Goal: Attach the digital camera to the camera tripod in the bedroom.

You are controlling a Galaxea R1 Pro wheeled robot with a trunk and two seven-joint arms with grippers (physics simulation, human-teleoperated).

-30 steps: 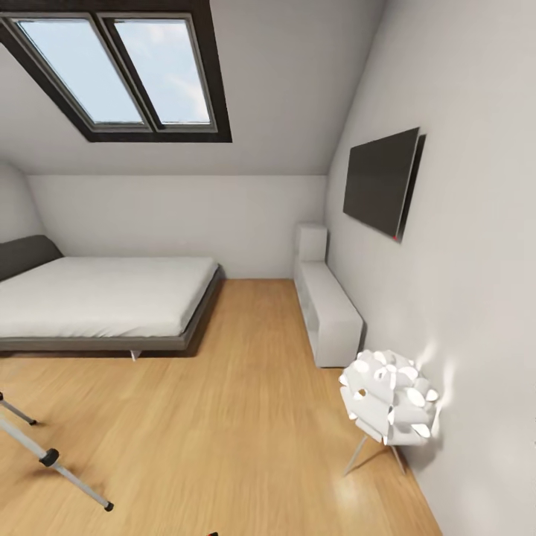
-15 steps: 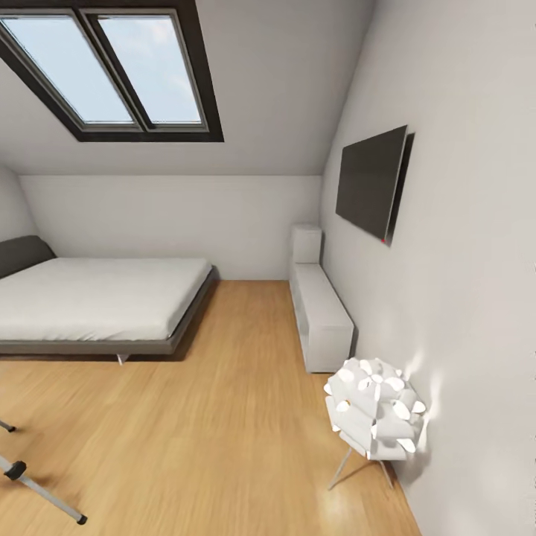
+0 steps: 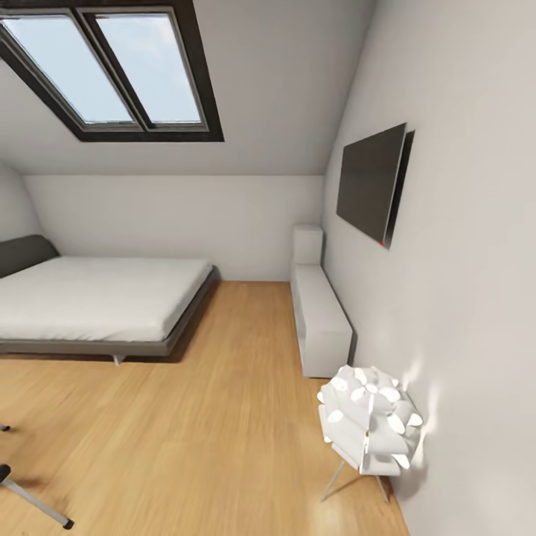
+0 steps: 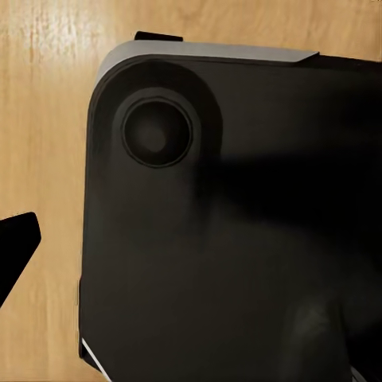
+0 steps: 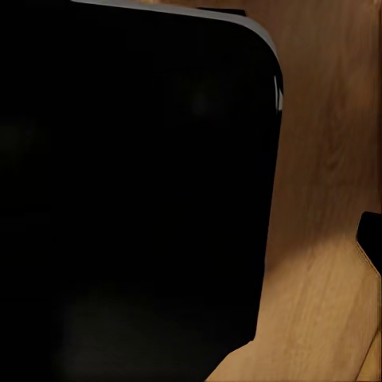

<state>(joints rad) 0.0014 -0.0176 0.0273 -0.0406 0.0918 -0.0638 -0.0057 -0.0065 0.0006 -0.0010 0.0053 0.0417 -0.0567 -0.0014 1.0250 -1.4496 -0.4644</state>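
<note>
Black robot body (image 4: 231, 239) blocks both wrist views over wood floor (image 4: 48, 119); end effector spread: cannot tell, either arm. Head view has swung right: tripod (image 3: 30, 502), only a leg, slid further into the lower-left corner; lamp (image 3: 370, 420) shifted left. Camera unseen. Likely turning away from the tripod, searching.

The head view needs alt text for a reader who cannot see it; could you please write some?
An attic bedroom with a low grey-framed bed on a light wood floor beneath a dark-framed skylight. Along the right wall hang a dark flat screen above a low white cabinet, with a white petal-shaped lamp nearer. One silver leg of the camera tripod enters at the lower left.
</note>
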